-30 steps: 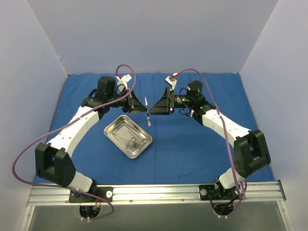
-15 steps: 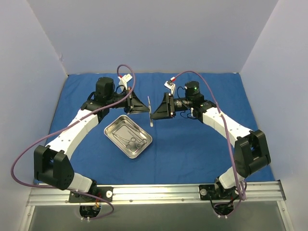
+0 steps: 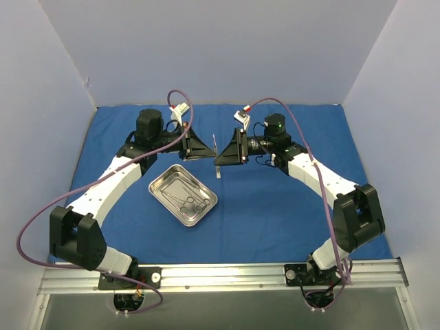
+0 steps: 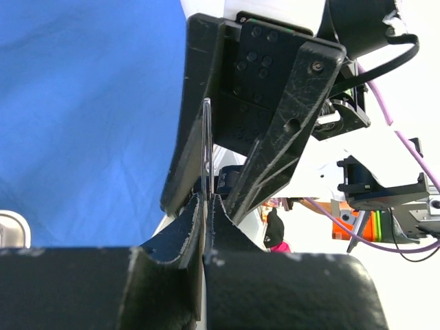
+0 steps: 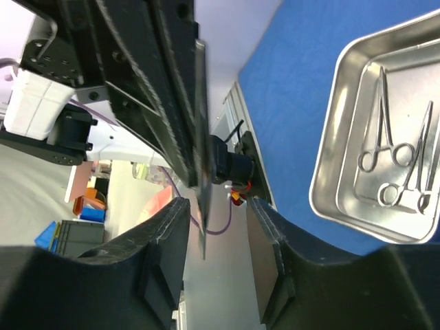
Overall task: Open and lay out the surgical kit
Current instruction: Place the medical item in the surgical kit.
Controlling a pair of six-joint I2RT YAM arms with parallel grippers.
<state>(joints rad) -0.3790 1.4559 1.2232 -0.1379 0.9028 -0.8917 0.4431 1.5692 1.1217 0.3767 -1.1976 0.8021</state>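
Observation:
The blue cloth wrap [image 3: 275,206] lies spread over the table. The steel tray [image 3: 159,184] sits on it left of centre and holds two scissor-like instruments [image 3: 191,201], also visible in the right wrist view [image 5: 392,148]. My left gripper [image 3: 206,152] is shut on a thin metal instrument [image 3: 216,157] and holds it upright above the cloth, beyond the tray; the left wrist view [image 4: 206,199] shows the blade [image 4: 206,137] pinched between its jaws. My right gripper [image 3: 223,157] faces it, open, its fingers either side of the blade [image 5: 203,227] without touching.
Grey walls enclose the table on three sides. A metal rail [image 3: 220,275] carrying the arm bases runs along the near edge. The tray's rim [image 5: 330,158] lies below and near the two grippers.
My right gripper has turned and moved left until its open fingers straddle the instrument. My left gripper has lifted the instrument slightly and shifted away from the tray.

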